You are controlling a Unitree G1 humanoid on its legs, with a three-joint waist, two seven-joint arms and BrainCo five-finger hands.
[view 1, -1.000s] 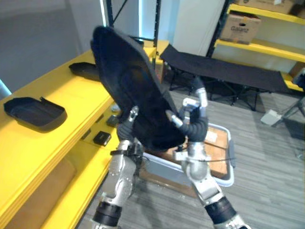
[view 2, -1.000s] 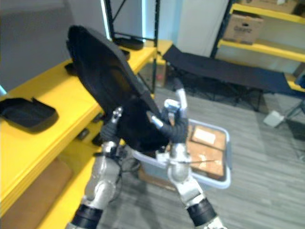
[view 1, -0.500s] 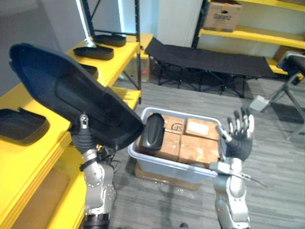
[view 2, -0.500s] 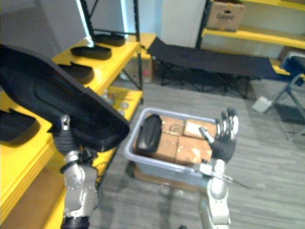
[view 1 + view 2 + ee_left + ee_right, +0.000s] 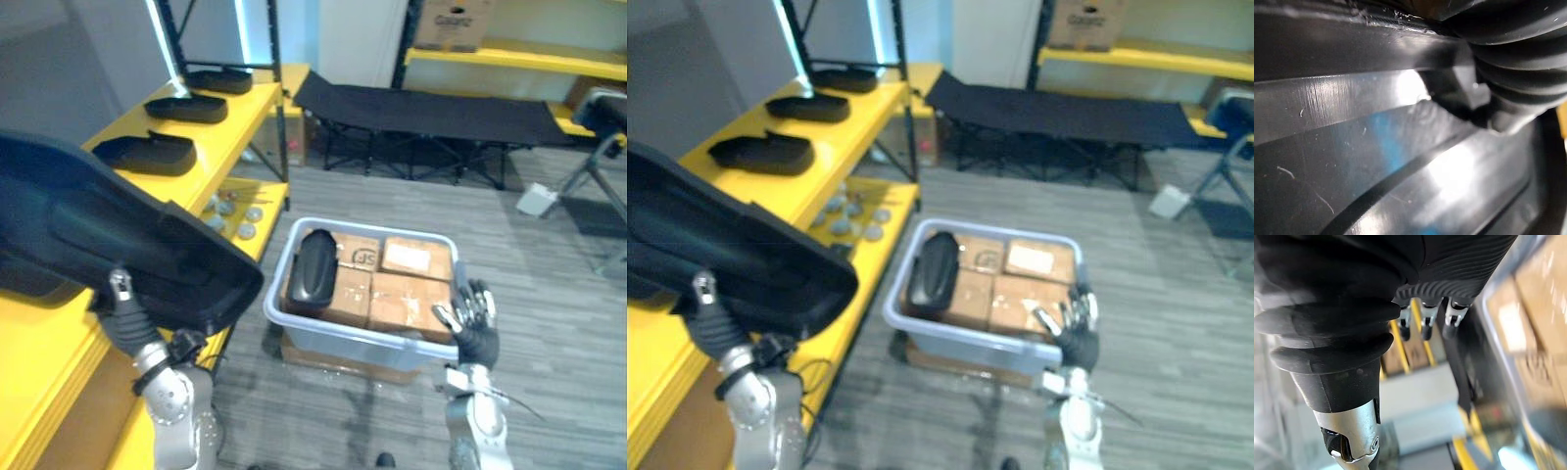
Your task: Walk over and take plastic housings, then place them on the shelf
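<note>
Boxes (image 5: 397, 289) and housing (image 5: 315, 267) in bin (image 5: 343, 336) (grey)

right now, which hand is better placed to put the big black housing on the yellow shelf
Left. The left hand grips the large black housing at the yellow shelf. The right hand is open and empty by the grey bin, away from the shelf.

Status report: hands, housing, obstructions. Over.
Left hand gripping large black housing over yellow shelf. Right hand open, empty, near grey bin. Other housings further along shelf.
</note>
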